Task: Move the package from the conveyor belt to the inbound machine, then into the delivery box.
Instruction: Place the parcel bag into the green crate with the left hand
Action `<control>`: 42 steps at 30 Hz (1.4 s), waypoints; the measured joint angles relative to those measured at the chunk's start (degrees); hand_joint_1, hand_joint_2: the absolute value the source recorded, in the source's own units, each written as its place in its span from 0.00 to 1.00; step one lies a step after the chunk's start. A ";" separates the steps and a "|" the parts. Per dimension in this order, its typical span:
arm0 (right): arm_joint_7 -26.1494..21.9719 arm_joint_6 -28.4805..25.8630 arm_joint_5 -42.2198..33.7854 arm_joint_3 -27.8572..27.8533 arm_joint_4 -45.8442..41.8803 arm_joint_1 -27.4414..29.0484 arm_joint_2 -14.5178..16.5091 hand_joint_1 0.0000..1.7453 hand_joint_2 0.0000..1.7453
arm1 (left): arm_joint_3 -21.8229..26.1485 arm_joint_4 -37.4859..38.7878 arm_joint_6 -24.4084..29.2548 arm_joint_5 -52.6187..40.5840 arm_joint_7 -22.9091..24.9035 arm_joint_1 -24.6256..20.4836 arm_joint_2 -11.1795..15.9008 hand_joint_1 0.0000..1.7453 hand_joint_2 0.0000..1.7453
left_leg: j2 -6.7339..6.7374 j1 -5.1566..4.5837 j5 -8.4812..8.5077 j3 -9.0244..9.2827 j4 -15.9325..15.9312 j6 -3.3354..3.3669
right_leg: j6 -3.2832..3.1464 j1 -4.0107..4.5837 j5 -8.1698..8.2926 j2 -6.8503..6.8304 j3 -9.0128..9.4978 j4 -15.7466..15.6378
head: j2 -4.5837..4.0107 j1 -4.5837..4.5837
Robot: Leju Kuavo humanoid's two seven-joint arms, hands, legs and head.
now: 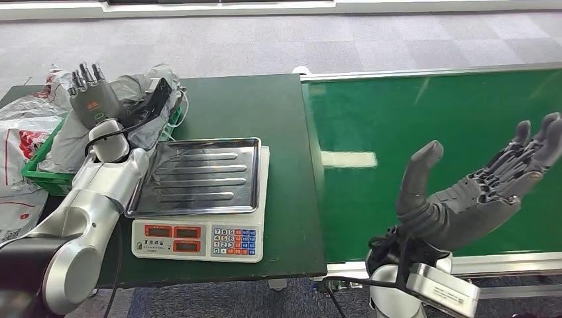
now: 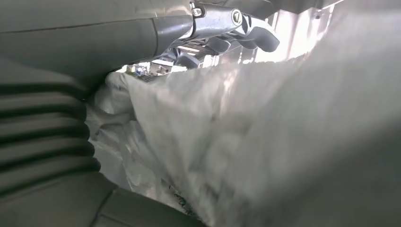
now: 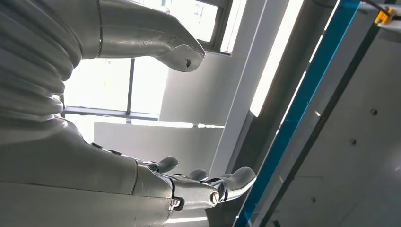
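The package [image 1: 142,99], a crumpled grey plastic mailer, lies in the green delivery basket [image 1: 38,165] at the left end of the dark table. My left hand [image 1: 93,98] is right over it with its fingers straight and apart, gripping nothing. In the left wrist view the grey package [image 2: 265,142] lies close under the left hand [image 2: 142,33]. The inbound machine, a white scale [image 1: 199,240], carries a bare metal tray [image 1: 199,175]. My right hand [image 1: 474,192] hovers palm up and spread above the green conveyor belt [image 1: 431,112], holding nothing. In the right wrist view the right hand [image 3: 94,156] is empty too.
White bags with red print [image 1: 20,142] are heaped to the left of the basket. The scale stands between the basket and the belt. A silver rail [image 1: 504,265] runs along the belt's near edge.
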 joint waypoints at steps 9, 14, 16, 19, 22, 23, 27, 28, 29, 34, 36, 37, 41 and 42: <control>0.00 0.01 1.38 0.20 1.23 -0.16 0.00 0.00 1.00 | 5.23 -0.60 6.46 17.59 -18.93 -0.45 -1.25 0.00 0.00 | -0.06 -0.02 0.01 0.00 0.02 0.00 | 0.00 -0.01 0.00 -0.03 -0.03 -0.01 | 0.00 -0.01; 0.00 0.00 0.28 0.09 1.27 -0.09 -0.19 0.00 1.00 | 18.77 -3.97 -27.83 54.06 -51.82 -1.32 -6.29 0.00 0.00 | -0.25 -0.04 0.01 -0.08 0.03 0.01 | 0.01 -0.05 0.00 -0.17 0.01 -0.02 | 0.00 0.02; 0.00 0.00 -0.68 0.09 1.36 -0.05 -0.30 0.00 1.00 | 23.30 -6.15 -47.14 65.83 -57.46 -1.06 -8.06 0.00 0.00 | -0.14 -0.05 0.00 -0.08 0.03 0.03 | 0.02 -0.07 0.01 -0.09 0.00 -0.02 | 0.00 0.02; 0.00 -0.01 -1.66 0.09 1.65 -0.04 -0.40 0.00 1.00 | 28.09 -11.22 -68.23 80.90 -57.21 0.45 -10.62 0.00 0.00 | 0.10 -0.10 -0.09 -0.01 0.03 0.09 | 0.03 -0.12 0.01 0.10 -0.01 -0.03 | 0.00 0.01; 0.00 0.00 -2.11 0.09 1.92 -0.04 -0.54 0.00 1.00 | 30.22 -17.14 -75.83 91.40 -53.37 3.34 -13.10 0.00 0.00 | 0.08 -0.11 -0.14 0.00 0.02 0.14 | 0.08 -0.11 -0.04 0.10 -0.02 -0.04 | 0.00 0.01; 0.00 0.00 -2.15 0.09 1.97 -0.04 -0.60 0.00 1.00 | 30.39 -19.33 -76.18 94.57 -51.92 4.66 -13.89 0.00 0.00 | 0.06 -0.10 -0.14 0.00 0.02 0.14 | 0.09 -0.10 -0.05 0.08 -0.02 -0.04 | 0.00 0.01; 0.00 0.00 -2.23 0.09 2.00 -0.02 -0.91 0.00 1.00 | 28.42 -27.71 -75.99 105.64 -48.43 10.13 -16.17 0.00 0.00 | 0.04 -0.06 -0.14 -0.02 0.01 0.14 | 0.09 -0.06 -0.06 0.06 -0.03 -0.04 | 0.00 0.00; 0.00 0.00 -2.23 0.09 2.00 -0.01 -0.98 0.00 1.00 | 27.61 -29.23 -75.97 107.13 -48.26 11.14 -16.49 0.00 0.00 | 0.03 -0.06 -0.14 -0.03 0.01 0.14 | 0.09 -0.06 -0.06 0.05 -0.03 -0.04 | 0.00 0.00; 0.00 0.00 -2.23 0.09 2.00 0.01 -1.05 0.00 1.00 | 26.72 -30.78 -75.98 108.57 -48.27 12.14 -16.74 0.00 0.00 | 0.03 -0.06 -0.14 -0.03 0.01 0.14 | 0.09 -0.06 -0.06 0.05 -0.03 -0.04 | 0.00 0.00; 0.00 0.00 -2.44 0.09 2.00 0.47 -1.29 0.00 1.00 | 20.14 -39.83 -76.03 114.14 -49.61 18.01 -17.98 0.00 0.00 | 0.02 -0.08 -0.15 -0.04 0.02 0.14 | 0.10 -0.08 -0.06 0.04 -0.03 -0.04 | 0.00 0.01; 0.00 -0.01 -2.60 0.09 2.00 0.59 -1.38 0.00 1.00 | 17.93 -42.76 -76.03 114.55 -49.94 19.93 -18.37 0.00 0.00 | 0.01 -0.09 -0.15 -0.05 0.02 0.15 | 0.10 -0.09 -0.06 0.03 -0.03 -0.05 | 0.00 0.01; 0.00 -0.01 -2.77 0.09 2.00 0.63 -1.43 0.00 1.00 | 16.99 -44.04 -76.04 114.64 -50.43 20.79 -18.49 0.00 0.00 | 0.02 -0.09 -0.16 -0.05 0.02 0.15 | 0.10 -0.10 -0.06 0.03 -0.03 -0.05 | 0.00 0.01; 0.00 0.00 -7.14 0.38 1.92 1.01 -2.05 0.00 1.00 | 11.72 -51.50 -75.87 113.04 -57.70 26.15 -18.58 0.00 0.00 | 0.06 -0.10 -0.20 -0.02 0.02 0.19 | 0.13 -0.12 -0.08 0.06 -0.02 -0.05 | 0.00 0.00; 0.00 0.08 -9.35 0.74 1.78 1.19 -2.43 0.00 1.00 | 9.89 -53.86 -75.72 111.90 -60.41 28.14 -18.58 0.00 0.00 | 0.05 -0.10 -0.20 -0.03 0.02 0.20 | 0.15 -0.12 -0.10 0.06 -0.02 -0.05 | 0.00 0.01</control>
